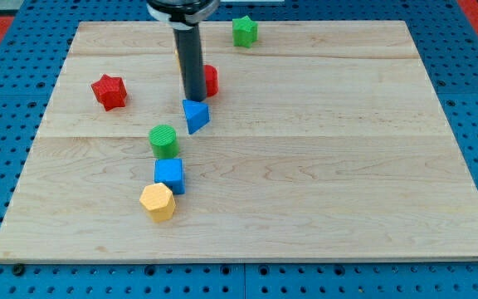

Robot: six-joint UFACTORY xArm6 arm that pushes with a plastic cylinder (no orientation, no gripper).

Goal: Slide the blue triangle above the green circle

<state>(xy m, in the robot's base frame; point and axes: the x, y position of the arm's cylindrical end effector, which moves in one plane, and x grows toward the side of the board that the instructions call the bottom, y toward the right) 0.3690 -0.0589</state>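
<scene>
In the camera view, my tip, the lower end of the straight dark rod, holds nothing; it rests at the top edge of the blue triangular block, touching it or very nearly so, at the triangle's twelve o'clock. The blue triangular block lies near the green cylindrical block, at about its one o'clock, up and to the view's right.

I judge the task mostly done: the triangle is already higher on the pale wooden board than the green circle, but offset to the right. What is left is a short nudge toward nine o'clock to bring it directly over the circle.

A red block partly hidden behind the rod sits at the tip's one o'clock.
</scene>
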